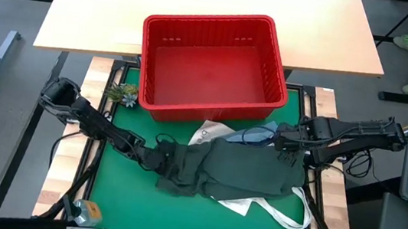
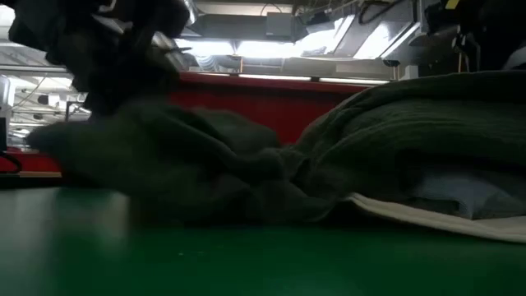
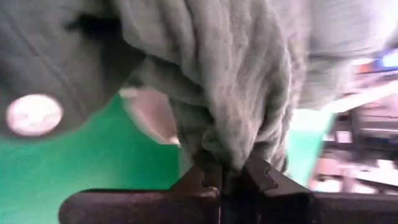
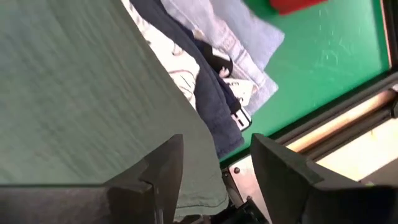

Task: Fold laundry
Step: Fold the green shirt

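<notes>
Olive garment [image 1: 240,172] is pinched in the low left gripper [image 3: 231,171]; right gripper [image 4: 214,168] hovers parted

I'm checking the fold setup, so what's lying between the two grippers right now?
In the high view, the dark olive garment spans the whole stretch. The left gripper is shut on its left end; the right gripper, open, sits at its right end.

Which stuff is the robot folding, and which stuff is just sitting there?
Folding: olive garment, pinched by the left gripper; right gripper, fingers apart beside the pile.
Just there: denim, navy garment, red basket, white tote.
</notes>
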### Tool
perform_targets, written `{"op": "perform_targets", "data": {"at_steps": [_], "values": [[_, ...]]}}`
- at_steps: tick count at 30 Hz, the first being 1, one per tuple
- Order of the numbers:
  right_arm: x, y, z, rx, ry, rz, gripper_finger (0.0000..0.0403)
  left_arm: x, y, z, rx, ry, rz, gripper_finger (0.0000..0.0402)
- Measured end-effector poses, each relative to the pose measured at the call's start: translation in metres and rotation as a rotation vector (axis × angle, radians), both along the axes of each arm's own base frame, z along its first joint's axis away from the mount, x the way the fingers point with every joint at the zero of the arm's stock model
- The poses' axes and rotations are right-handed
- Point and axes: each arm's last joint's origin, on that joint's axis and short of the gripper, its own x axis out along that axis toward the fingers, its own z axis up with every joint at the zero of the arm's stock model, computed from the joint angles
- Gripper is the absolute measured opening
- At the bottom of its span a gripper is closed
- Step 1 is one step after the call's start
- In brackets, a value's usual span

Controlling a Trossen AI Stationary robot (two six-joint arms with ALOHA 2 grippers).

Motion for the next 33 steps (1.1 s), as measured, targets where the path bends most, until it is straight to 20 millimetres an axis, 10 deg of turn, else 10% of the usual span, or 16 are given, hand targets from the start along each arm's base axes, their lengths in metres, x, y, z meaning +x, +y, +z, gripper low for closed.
{"op": "perform_targets", "data": {"at_steps": [13, 21, 33], "values": [[0.003, 0.0, 0.028, 0.005, -0.116, 0.002, 0.0188, 0.022, -0.002, 0.043, -0.106, -0.446, 0.075, 0.0007], [0.004, 0.0, 0.043, 0.005, -0.159, 0.064, 0.0188, 0.053, 0.004, 0.105, 0.079, -0.653, 0.058, 0.0007], [0.001, 0.0, 0.08, 0.019, -0.3, 0.09, 0.0188, 0.112, 0.018, 0.152, 0.268, -0.637, 0.028, 0.0007]]}}
